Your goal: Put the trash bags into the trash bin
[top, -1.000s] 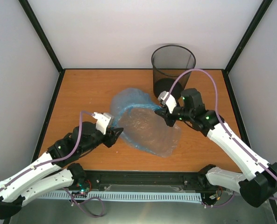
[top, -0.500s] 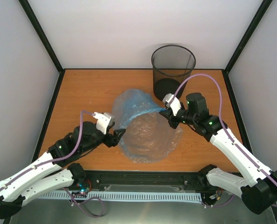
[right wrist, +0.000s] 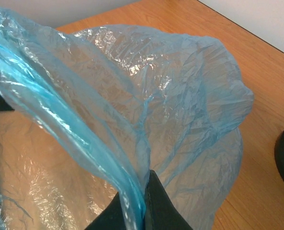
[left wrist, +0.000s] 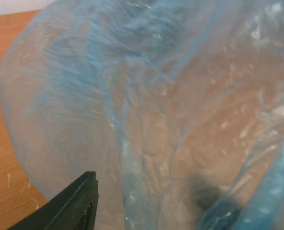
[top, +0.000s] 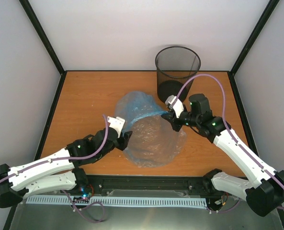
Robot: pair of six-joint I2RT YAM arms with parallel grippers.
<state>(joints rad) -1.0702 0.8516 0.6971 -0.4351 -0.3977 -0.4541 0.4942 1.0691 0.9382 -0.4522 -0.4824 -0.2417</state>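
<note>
We look down on an orange wooden desk (top: 89, 96) with two robot arms reaching in from its near edge. A thin, wrinkled, light-blue trash bag (top: 149, 134) lies puffed up in the middle of the desk, between the arms.

The right tool (top: 172, 117) is clamped together on a bunched blue fold at the bag's right edge, holding that edge up off the desk. In its own wrist view we see the film rising from the closed fingertips (right wrist: 151, 206).

The left tool (top: 126, 139) sits at the bag's near left side. Its jaws stand apart: one black finger (left wrist: 72, 208) shows clearly, and the other is a dark shape behind the film.

The black mesh trash bin (top: 177, 67) stands upright at the far edge of the desk, just beyond the right tool and apart from the bag.
</note>
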